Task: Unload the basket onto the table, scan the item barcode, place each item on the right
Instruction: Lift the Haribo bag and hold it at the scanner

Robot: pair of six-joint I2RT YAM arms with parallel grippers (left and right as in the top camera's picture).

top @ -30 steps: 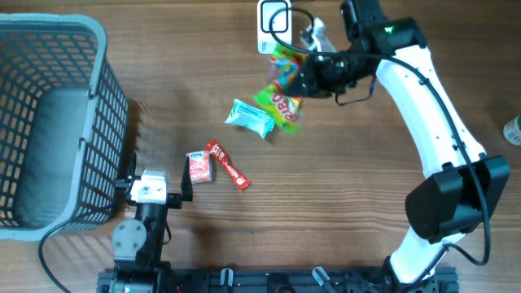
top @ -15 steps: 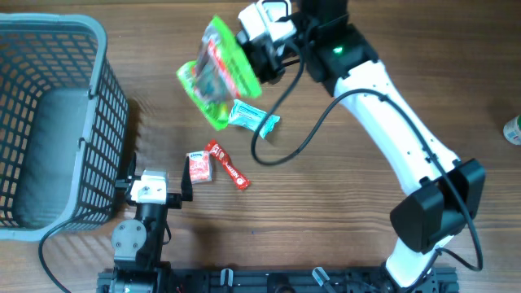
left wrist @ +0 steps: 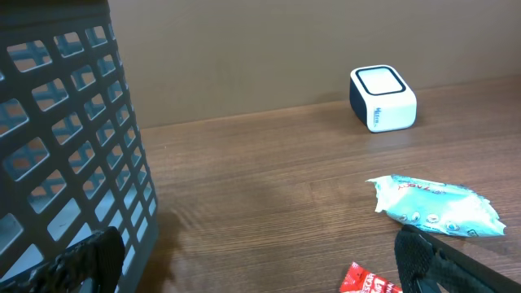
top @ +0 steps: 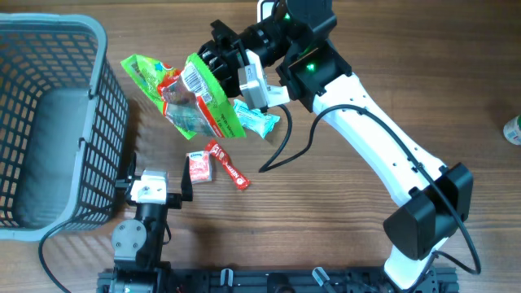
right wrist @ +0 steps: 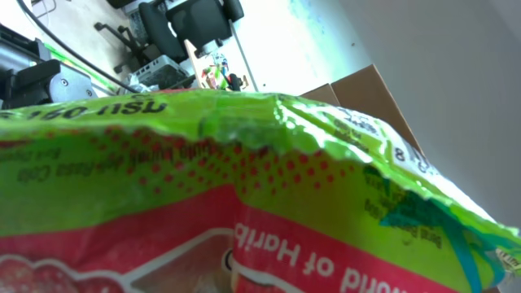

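My right gripper point(top: 230, 67) is shut on one edge of a green and red Haribo candy bag point(top: 183, 96) and holds it in the air left of the table's middle. A white barcode label point(top: 194, 79) on the bag faces up. The right wrist view is filled by the bag point(right wrist: 244, 187), which hides the fingers. The white scanner box point(left wrist: 383, 98) stands at the back of the table, mostly under the right arm in the overhead view. My left gripper point(top: 155, 176) rests low at the front, open and empty, with its fingertips point(left wrist: 430, 259) wide apart.
A grey mesh basket point(top: 89, 32) fills the left side and stands close beside the left gripper point(left wrist: 260, 273). A teal packet point(top: 260, 122) lies under the raised bag. A small red box point(top: 199, 166) and a red stick packet point(top: 229, 166) lie near the left gripper. A bottle point(top: 513, 130) is at the right edge.
The right arm has swung left from beside the scanner, carrying the bag over the teal packet toward the basket side. The bag has turned barcode up. The left arm has not moved.
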